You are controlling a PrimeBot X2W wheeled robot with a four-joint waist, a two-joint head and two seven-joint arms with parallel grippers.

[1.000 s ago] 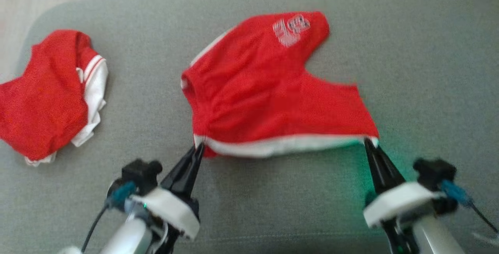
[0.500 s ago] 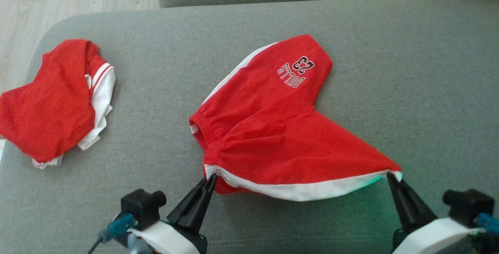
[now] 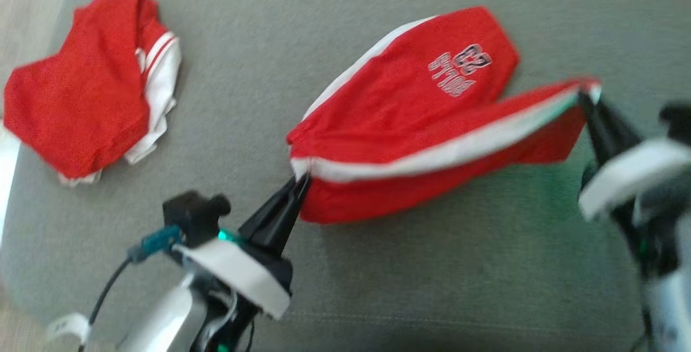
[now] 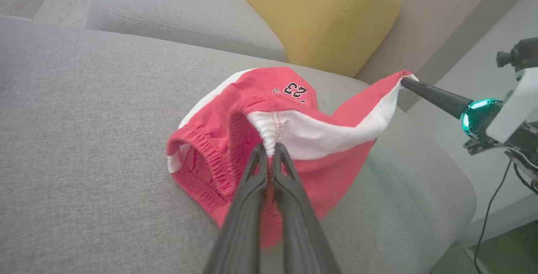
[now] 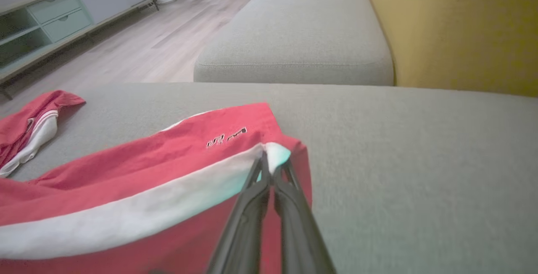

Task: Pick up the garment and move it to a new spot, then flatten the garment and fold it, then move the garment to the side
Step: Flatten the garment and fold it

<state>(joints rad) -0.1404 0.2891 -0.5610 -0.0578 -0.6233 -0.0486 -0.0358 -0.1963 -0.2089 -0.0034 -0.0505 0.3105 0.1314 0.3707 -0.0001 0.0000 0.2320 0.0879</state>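
Above the grey woven sofa cushion, both arms reach forward: left fingers pinch the gathered waistband of the red cloth shorts with a white side stripe, right fingers pinch their raised leg hem. Their far leg rests on the cushion; a plump yellow pillow sits behind.

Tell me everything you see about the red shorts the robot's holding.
The red shorts look like soft fabric with a white side stripe, a gathered elastic waistband and a 23 on one leg. The left gripper pinches the waist end of the stripe, the right gripper its hem end, lifting that edge; the rest lies on the grey sofa cushion.
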